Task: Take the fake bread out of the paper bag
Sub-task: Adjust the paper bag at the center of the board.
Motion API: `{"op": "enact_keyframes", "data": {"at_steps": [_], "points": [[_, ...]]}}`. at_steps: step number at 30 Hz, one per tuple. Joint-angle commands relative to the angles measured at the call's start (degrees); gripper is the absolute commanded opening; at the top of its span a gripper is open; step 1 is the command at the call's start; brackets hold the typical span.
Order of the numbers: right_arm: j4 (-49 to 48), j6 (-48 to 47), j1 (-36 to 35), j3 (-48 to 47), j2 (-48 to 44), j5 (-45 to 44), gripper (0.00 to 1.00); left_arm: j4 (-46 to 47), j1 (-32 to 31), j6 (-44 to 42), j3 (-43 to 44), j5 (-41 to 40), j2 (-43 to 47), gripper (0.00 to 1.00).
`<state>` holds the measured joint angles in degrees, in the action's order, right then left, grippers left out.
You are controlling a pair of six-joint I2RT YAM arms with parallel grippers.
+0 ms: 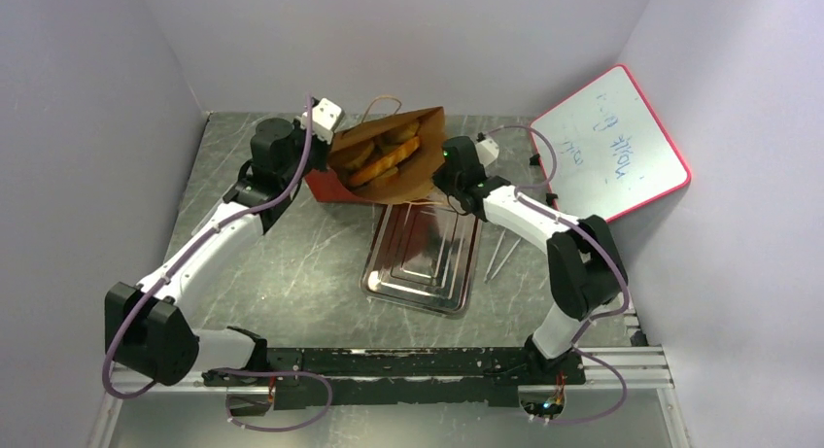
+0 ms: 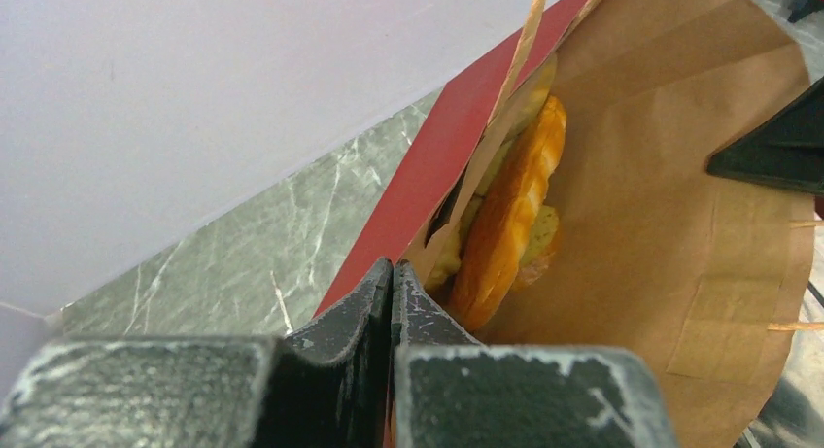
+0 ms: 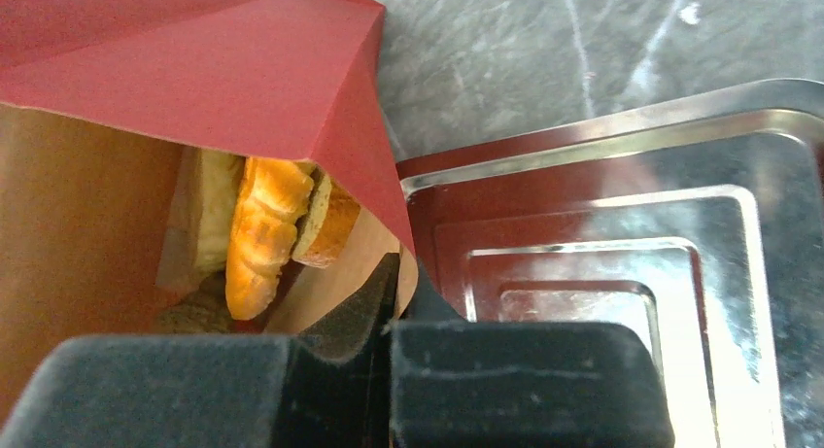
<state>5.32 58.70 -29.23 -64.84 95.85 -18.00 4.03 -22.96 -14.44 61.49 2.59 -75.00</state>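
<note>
The rust-red paper bag (image 1: 413, 171) is held up over the far end of the silver tray, mouth open toward the camera, brown inside showing. Several golden-orange fake breads (image 1: 384, 156) lie inside it; they also show in the left wrist view (image 2: 510, 215) and the right wrist view (image 3: 260, 236). My left gripper (image 1: 326, 166) is shut on the bag's left rim (image 2: 428, 166). My right gripper (image 1: 442, 176) is shut on the bag's right rim (image 3: 321, 88). A tan cord handle (image 1: 382, 103) sticks up behind the bag.
The silver metal tray (image 1: 425, 258) lies on the marble table below the bag and shows in the right wrist view (image 3: 622, 234). A red-framed whiteboard (image 1: 612, 156) leans at the back right. Two thin sticks (image 1: 500, 257) lie right of the tray. White walls enclose the table.
</note>
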Motion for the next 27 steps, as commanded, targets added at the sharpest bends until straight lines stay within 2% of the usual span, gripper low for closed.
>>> {"op": "enact_keyframes", "data": {"at_steps": [1, 3, 11, 17, 23, 27], "points": [[-4.00, -3.07, 0.14, -2.13, 1.79, 6.48, 0.00, 0.94, -0.32, 1.68, 0.43, -2.43, 3.10, 0.07], [-5.04, -3.59, 0.13, -2.29, 2.32, 7.80, 0.00, -0.58, -0.33, 1.79, 1.75, -1.72, 2.76, 0.08], [-5.33, -5.79, -2.35, -5.56, 3.47, 8.49, 0.00, -8.81, -1.46, 1.57, 8.99, 1.32, -1.46, 0.26], [-5.75, -5.46, -4.11, -6.66, 4.44, 8.66, 0.00, -13.53, -2.06, 2.07, 10.18, 2.94, -1.62, 0.28], [-5.24, -5.42, -5.26, -9.88, 5.28, 8.77, 0.00, -17.28, -3.25, 2.44, 11.36, 5.72, 2.28, 0.31], [-4.75, -5.70, -6.01, -12.05, 5.40, 8.60, 0.00, -14.94, -3.84, 3.10, 8.99, 3.11, 6.43, 0.37]]}}
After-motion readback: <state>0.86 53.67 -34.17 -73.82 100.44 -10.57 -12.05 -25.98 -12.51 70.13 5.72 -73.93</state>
